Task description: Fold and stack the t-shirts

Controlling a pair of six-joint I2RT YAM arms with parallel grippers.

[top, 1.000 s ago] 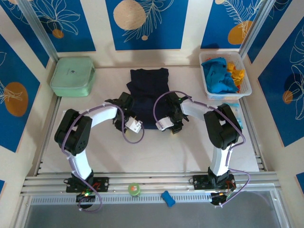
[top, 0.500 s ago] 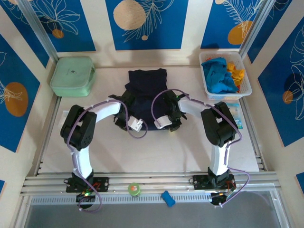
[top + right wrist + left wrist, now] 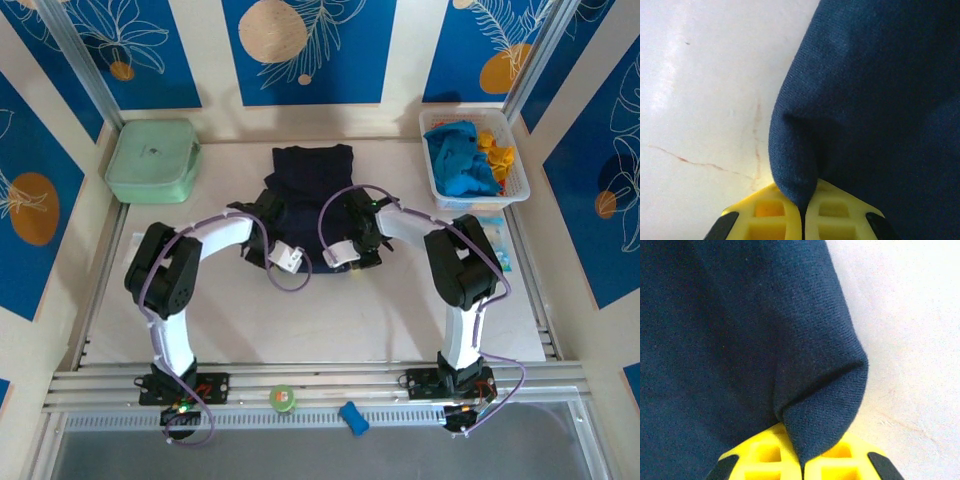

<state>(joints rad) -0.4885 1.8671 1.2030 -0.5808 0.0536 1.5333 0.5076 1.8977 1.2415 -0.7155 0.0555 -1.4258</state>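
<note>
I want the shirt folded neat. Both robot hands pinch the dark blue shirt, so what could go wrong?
The left gripper and right gripper each pinch only a small bunched bit of the navy t-shirt, so the cloth might slip out when lifted. If one arm pulls faster, the fold could come out crooked. The purple cable loops over the shirt and might drag on it.

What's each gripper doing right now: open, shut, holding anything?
Left gripper: shut on the navy t-shirt, pinching a fold.
Right gripper: shut on the same shirt.
</note>
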